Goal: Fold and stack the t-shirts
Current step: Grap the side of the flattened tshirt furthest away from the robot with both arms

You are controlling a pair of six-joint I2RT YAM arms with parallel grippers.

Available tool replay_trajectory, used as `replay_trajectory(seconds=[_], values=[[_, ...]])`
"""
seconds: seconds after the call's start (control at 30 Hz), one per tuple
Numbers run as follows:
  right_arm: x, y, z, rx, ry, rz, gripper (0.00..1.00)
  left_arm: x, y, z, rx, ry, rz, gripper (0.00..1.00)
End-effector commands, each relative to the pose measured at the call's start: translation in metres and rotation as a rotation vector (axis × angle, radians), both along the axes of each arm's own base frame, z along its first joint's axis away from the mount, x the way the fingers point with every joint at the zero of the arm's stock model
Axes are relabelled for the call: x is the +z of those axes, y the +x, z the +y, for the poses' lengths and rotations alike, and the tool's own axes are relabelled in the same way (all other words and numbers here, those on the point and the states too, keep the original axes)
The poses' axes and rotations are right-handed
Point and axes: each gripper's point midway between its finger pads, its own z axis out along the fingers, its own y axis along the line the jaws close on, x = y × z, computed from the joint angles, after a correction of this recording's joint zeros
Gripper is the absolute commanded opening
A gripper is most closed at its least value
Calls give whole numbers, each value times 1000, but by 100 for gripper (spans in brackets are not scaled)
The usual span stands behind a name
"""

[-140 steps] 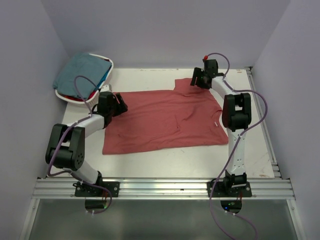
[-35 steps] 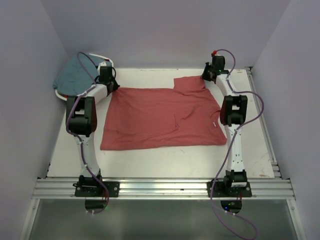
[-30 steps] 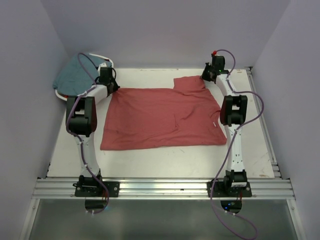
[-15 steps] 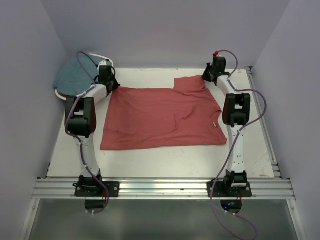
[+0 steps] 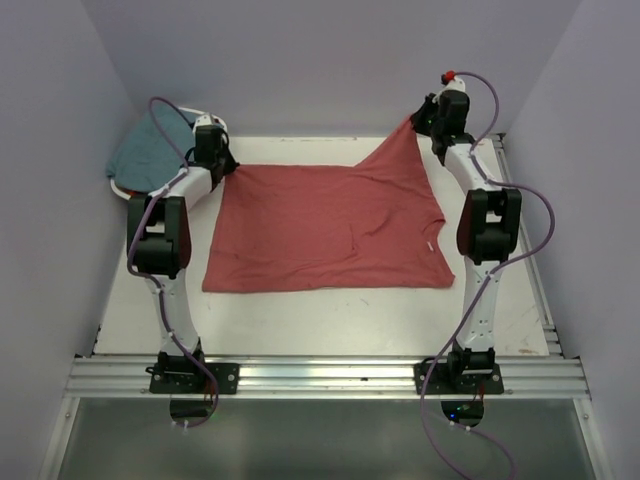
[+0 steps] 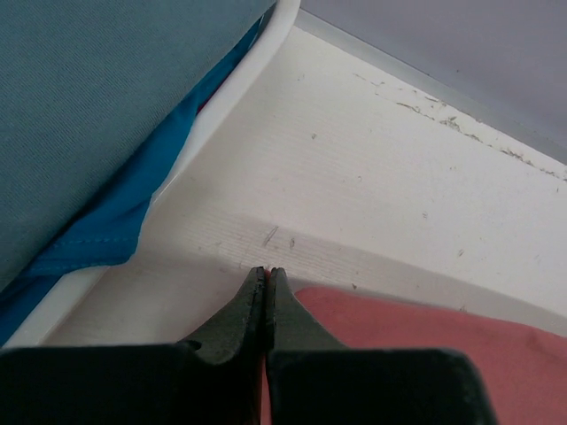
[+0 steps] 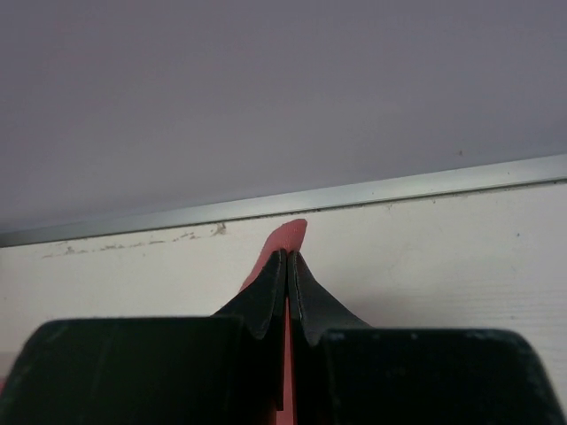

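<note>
Cloth dominates the top view: the brick-red t-shirt (image 5: 320,225) lies spread over the white surface (image 5: 330,320), between the two arms. Its long axis runs left to right. The straight edge on the left looks like the hem, so the shoulders would point right, though the collar cannot be made out. The left hand (image 5: 225,165) sits low at the far-left corner. The right hand (image 5: 424,118) is raised at the far-right corner, and the cloth rises to it in a taut peak. Holding both far corners this way probably serves to pull the far edge straight, or to carry it over for a fold. The teal t-shirt (image 5: 140,150) is heaped at the far left, right beside the left hand.

From the left wrist, the fingers (image 6: 244,310) are clenched tip to tip just above the surface. Red cloth lies against their right side and a thin red line shows between them, so they appear to pinch the shirt's edge. Beside them stands the white basket (image 6: 226,111), holding the teal shirt with a bright blue t-shirt (image 6: 115,230) hanging over its rim.

From the right wrist, the fingers (image 7: 310,305) are clamped on red cloth. A small tongue of it pokes past the tips, with the white surface (image 7: 266,88) behind.
</note>
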Motion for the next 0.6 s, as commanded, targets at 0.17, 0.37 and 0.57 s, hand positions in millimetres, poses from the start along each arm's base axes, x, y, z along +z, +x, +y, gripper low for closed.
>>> replay_trajectory(seconds=[0.17, 0.37, 0.57], values=[[80, -11, 4, 49, -14, -168, 0, 73, 5, 7, 7, 12, -159, 0], [73, -33, 7, 66, -15, -115, 0, 61, -10, 7, 13, -1, -106, 0], [73, -82, 0, 38, -21, -71, 0, 48, -38, 8, 32, -15, -38, 0]])
